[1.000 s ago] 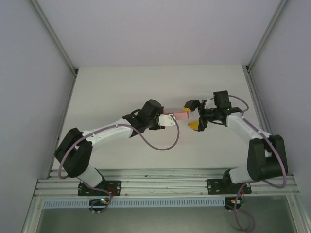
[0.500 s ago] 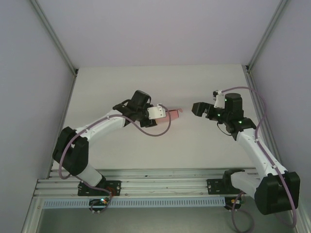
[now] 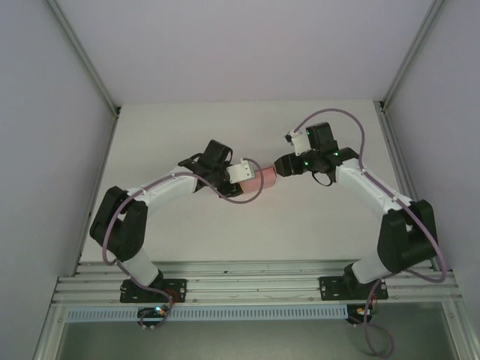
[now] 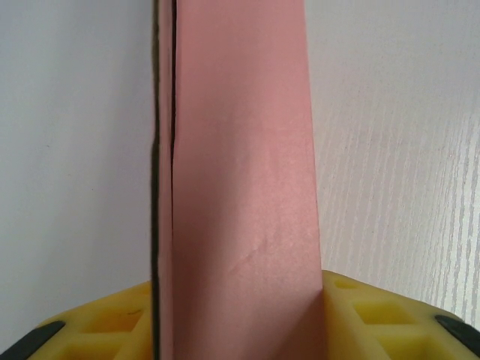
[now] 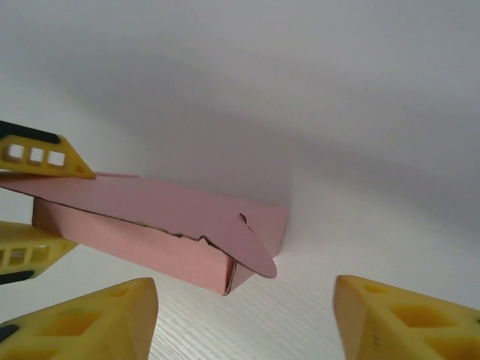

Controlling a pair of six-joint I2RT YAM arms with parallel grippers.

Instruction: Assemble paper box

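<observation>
Paper box (image 3: 264, 178) clamped in left gripper (image 3: 247, 174) at table (image 3: 187, 135) centre, tuck flap (image 5: 251, 251) at free end untucked. Right gripper (image 5: 244, 322) spread wide, facing that end. Long seam (image 4: 173, 150) gaping too. Risk: closing off-centre, creasing thin card or twisting box out of left hold.

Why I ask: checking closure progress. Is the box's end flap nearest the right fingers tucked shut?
No, the rounded flap of the paper box sticks out loose at that end.
</observation>
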